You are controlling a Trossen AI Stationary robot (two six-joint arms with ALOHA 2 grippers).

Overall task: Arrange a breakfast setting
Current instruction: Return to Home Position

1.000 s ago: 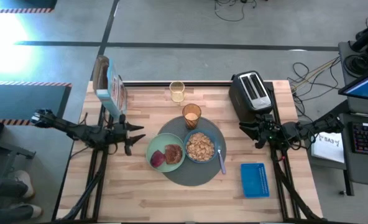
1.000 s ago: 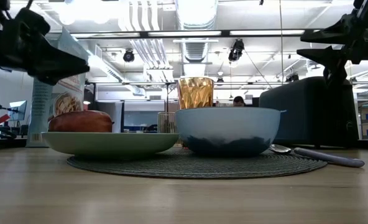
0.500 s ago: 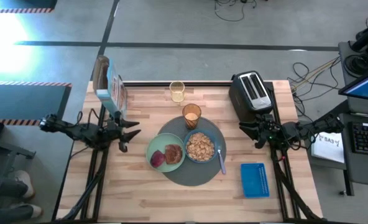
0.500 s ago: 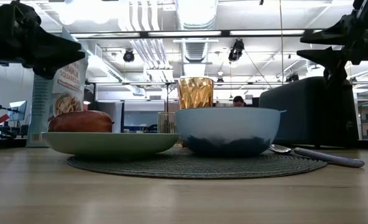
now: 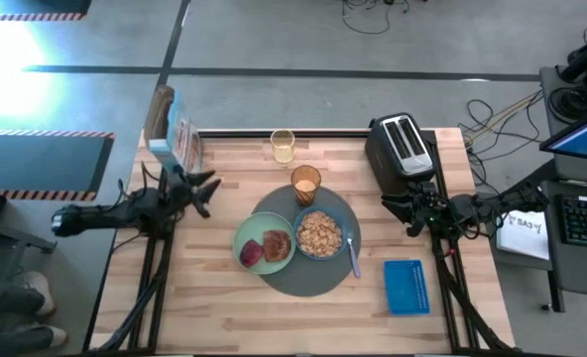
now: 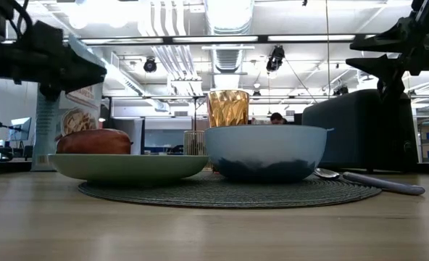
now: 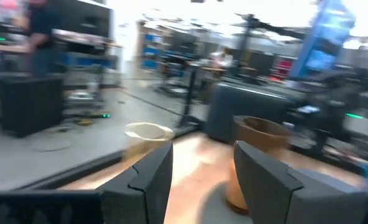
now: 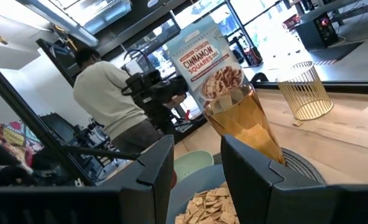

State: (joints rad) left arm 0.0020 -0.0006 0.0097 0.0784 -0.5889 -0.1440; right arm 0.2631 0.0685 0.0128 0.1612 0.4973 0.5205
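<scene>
The round dark-grey mat (image 5: 308, 278) lies at the table's middle. On it rest the pale-green plate (image 5: 250, 238) with the toast slice (image 5: 276, 242) and red fruit (image 5: 251, 255), the blue bowl (image 5: 319, 234) of brown cereal, and the spoon (image 5: 353, 256). The amber tumbler (image 5: 305, 183) stands at the mat's far edge. My left gripper (image 5: 206, 186) hovers open to the left of the setting, level, with nothing between its fingers (image 7: 148, 177). My right gripper (image 5: 401, 206) waits open and level to the right of the bowl, also holding nothing (image 8: 196, 168).
A cereal box (image 5: 175, 139) stands at the far left corner, close to my left gripper. A small gold wire holder sits at the far edge. The toaster (image 5: 403, 147) stands far right, just beyond my right gripper. The blue basket (image 5: 405, 286) lies near right.
My left gripper has swung away from the plate toward the table's far edge and the cereal box, turning as it went, staying level and open. The setting has not moved.
</scene>
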